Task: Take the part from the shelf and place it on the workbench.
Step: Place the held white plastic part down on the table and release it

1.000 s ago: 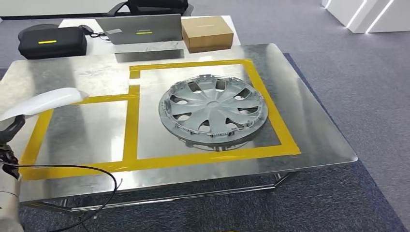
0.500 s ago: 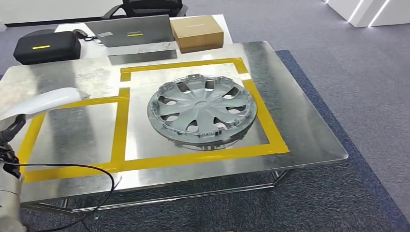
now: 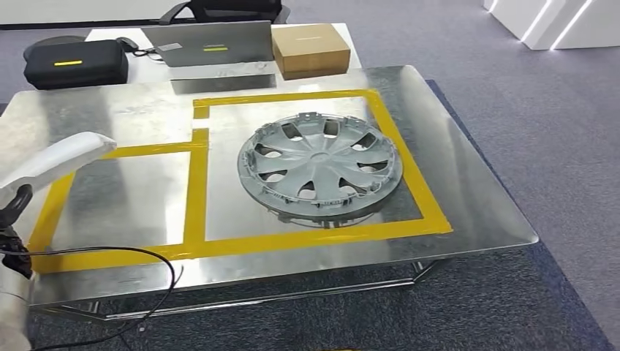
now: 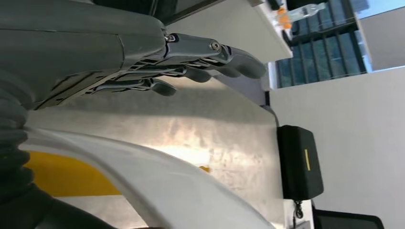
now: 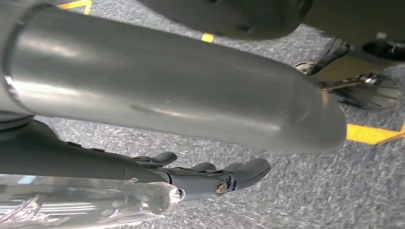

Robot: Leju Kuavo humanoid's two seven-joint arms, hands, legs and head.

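Note:
A grey hubcap (image 3: pixel 319 170) lies flat inside the large yellow-taped rectangle on the shiny metal workbench (image 3: pixel 468 190). No hand touches it. My left hand (image 4: pixel 191 67) hovers over the bench's left end with fingers stretched out straight and the part, a white curved cover, held between them and the thumb. The cover (image 3: pixel 55 159) runs close beside that wrist. My right hand (image 5: pixel 210 179) hangs low over the grey carpet, fingers loosely extended and holding nothing.
Behind the bench a white desk carries a black case (image 3: pixel 69 62), a grey laptop (image 3: pixel 212 44) and a cardboard box (image 3: pixel 311 50). A black cable (image 3: pixel 110 252) loops over the bench's near-left edge. Carpet lies to the right of the bench.
The whole picture slid left and then back right, so the camera moved. The hubcap keeps its place in the taped rectangle. The white cover at the left has sunk slightly.

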